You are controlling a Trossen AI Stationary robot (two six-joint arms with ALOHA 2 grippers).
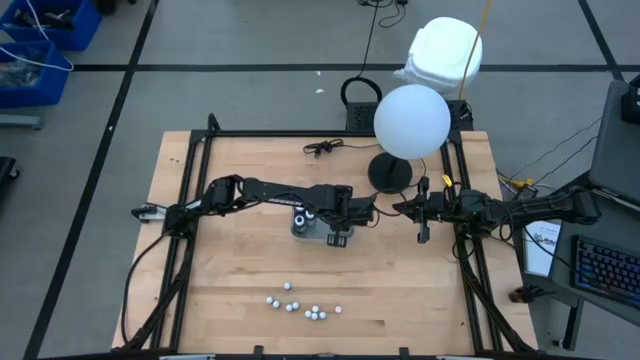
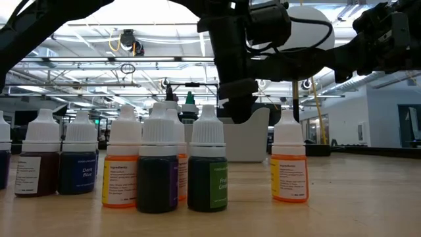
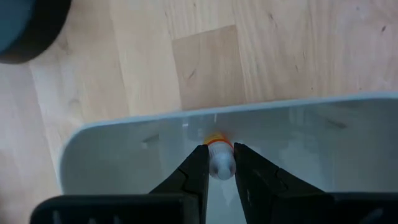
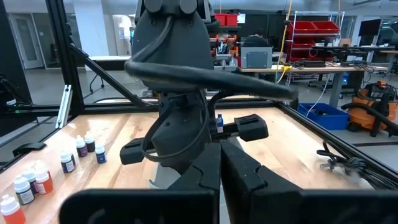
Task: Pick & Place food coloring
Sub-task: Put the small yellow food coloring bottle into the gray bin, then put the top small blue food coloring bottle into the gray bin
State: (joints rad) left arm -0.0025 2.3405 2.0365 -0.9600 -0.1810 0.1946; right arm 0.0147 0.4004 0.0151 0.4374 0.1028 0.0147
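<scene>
the left gripper (image 3: 219, 163) pinches a little orange bottle (image 3: 220, 157) by its white cap, hanging right over the grey tray (image 3: 124, 149), mid frame.

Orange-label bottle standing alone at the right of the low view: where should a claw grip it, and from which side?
Probably by the white cap of the orange-label bottle, coming straight down from above. It stands upright and apart from the other bottles, so both sides of the cap are free. The cap is narrower than the body and ribbed, which suits a pinch.
</scene>
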